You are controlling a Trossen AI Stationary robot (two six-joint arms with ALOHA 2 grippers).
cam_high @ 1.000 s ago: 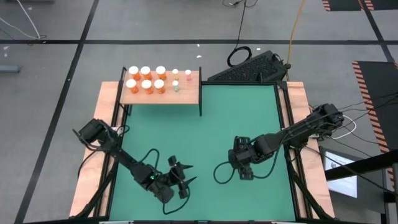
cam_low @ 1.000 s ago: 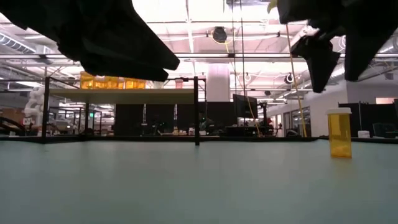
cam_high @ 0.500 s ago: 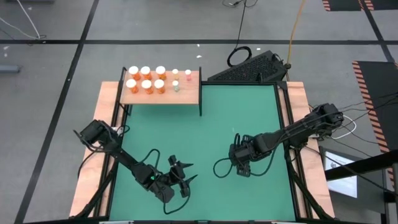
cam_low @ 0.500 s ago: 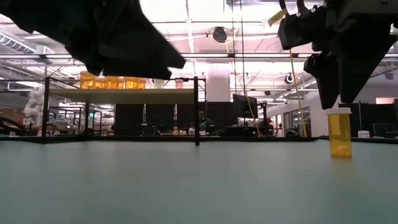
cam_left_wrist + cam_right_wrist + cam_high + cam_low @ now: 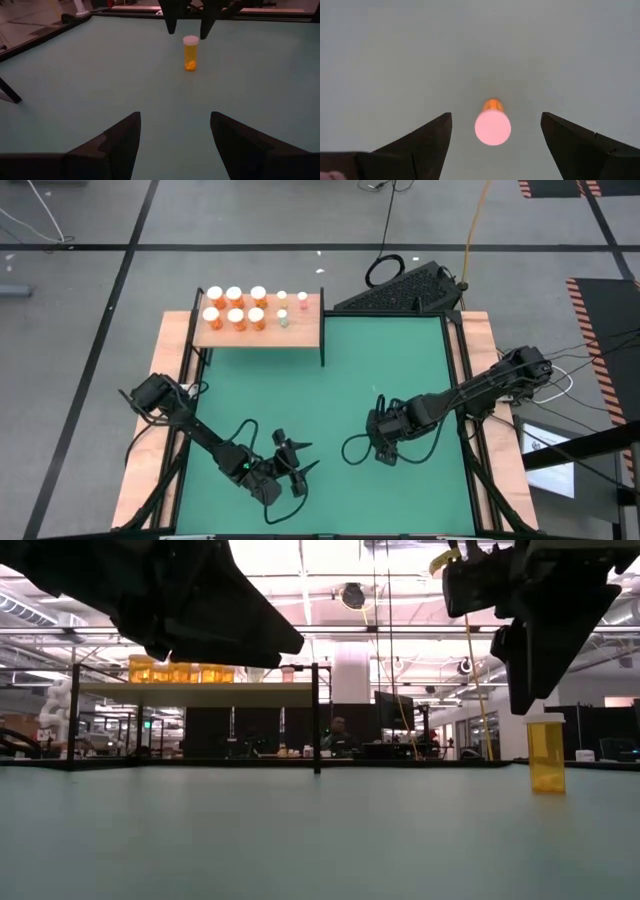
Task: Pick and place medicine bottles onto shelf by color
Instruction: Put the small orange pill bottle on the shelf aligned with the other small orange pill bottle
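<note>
One orange bottle with a white cap stands upright on its base on the green mat. It also shows in the low view and the right wrist view. My right gripper is open and points down just above the bottle's cap, one finger on either side, touching nothing. In the high view my right gripper hides the bottle. My left gripper is open and empty, low over the mat near its front edge. Several orange bottles and three smaller ones stand on the wooden shelf.
The shelf stands on thin black posts at the mat's far left corner. A dark keyboard-like object lies beyond the mat's far edge. Cables trail over the mat by my right arm. Bare mat lies between the arms and the shelf.
My right gripper has gone a little down. It still stands over the orange bottle. It has stayed open. The bottle has not moved.
</note>
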